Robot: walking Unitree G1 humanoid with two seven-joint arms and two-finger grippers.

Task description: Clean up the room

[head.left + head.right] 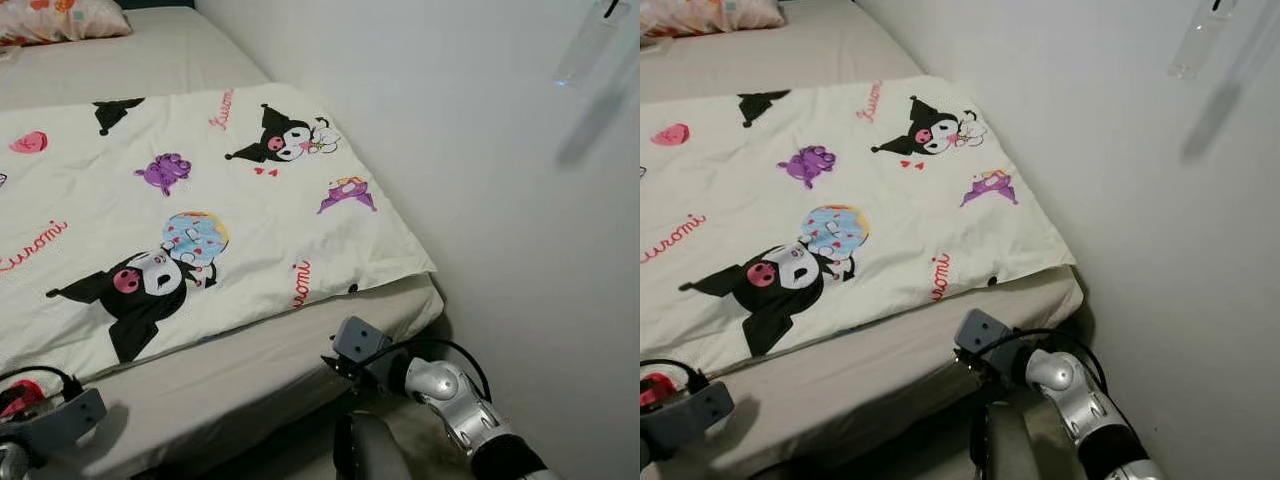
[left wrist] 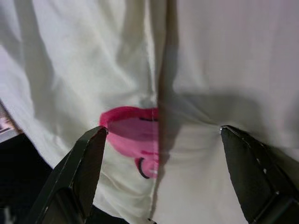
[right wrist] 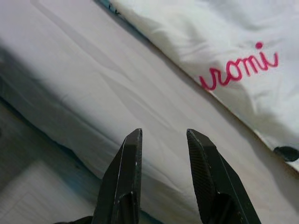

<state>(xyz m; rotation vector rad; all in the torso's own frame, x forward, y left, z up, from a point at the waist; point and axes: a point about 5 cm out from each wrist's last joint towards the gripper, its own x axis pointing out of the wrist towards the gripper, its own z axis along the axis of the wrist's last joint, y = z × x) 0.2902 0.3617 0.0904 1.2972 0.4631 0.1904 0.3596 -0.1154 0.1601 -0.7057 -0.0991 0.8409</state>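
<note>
A white blanket [image 1: 250, 200] printed with black cartoon figures and pink lettering lies spread flat over the bed. Its lower right corner ends a little short of the mattress corner [image 1: 415, 305]. My left gripper [image 2: 163, 129] is open wide just above the blanket's near edge, over a pink print [image 2: 133, 133]; its wrist [image 1: 55, 420] is at the lower left. My right gripper [image 3: 164, 135] is open with a narrow gap and holds nothing. It points at the bare grey sheet [image 3: 93, 93] beside the blanket's edge with pink lettering [image 3: 240, 70]. Its wrist [image 1: 358, 342] hangs by the mattress side.
A patterned pillow [image 1: 60, 20] lies at the head of the bed. A white wall [image 1: 500, 180] runs close along the bed's right side, leaving a narrow dark strip of floor [image 1: 425, 425]. A clear plastic object [image 1: 590, 45] hangs on the wall.
</note>
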